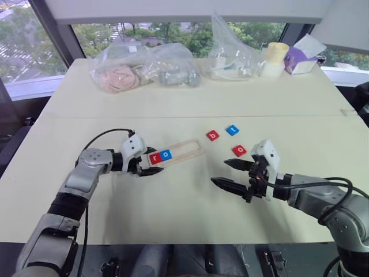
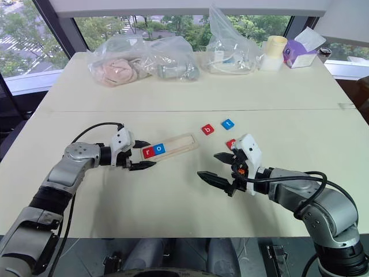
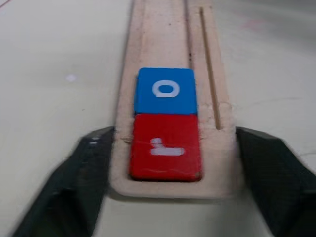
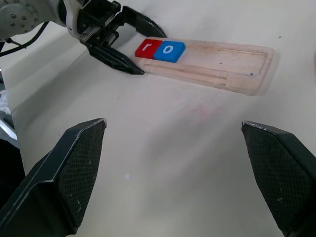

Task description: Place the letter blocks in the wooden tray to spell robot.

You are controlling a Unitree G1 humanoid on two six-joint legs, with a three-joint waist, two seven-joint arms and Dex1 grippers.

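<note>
The wooden tray [image 1: 177, 153] lies on the pale table [image 1: 173, 202], a little left of centre, running at a slant away from the left arm. We see 2 letter blocks in it at the near end: a red "r" [image 1: 155, 157] at the very end and a blue "o" [image 1: 166, 154] touching it; the other places in the recess are bare wood. The left gripper [image 1: 151, 165] has its 2 black fingers clamped on the tray's near end, 1 finger [image 3: 81, 173] against each long side, so we call it closed on the tray. From the left wrist view the red "r" sits right between those fingers.

Over to the right, 3 blocks lie loose on the table: a red "b" [image 1: 213, 135], a blue "t" [image 1: 232, 130] just beside it, and a red "o" [image 1: 238, 150] nearer the right arm. The right gripper [image 1: 228, 173] hangs above the table near that red "o" with its fingers spread wide and nothing between them.

At the far edge of the table we have clear plastic bags [image 1: 144, 68], a roll of tape [image 1: 274, 56] and a purple tissue box [image 1: 300, 59].
</note>
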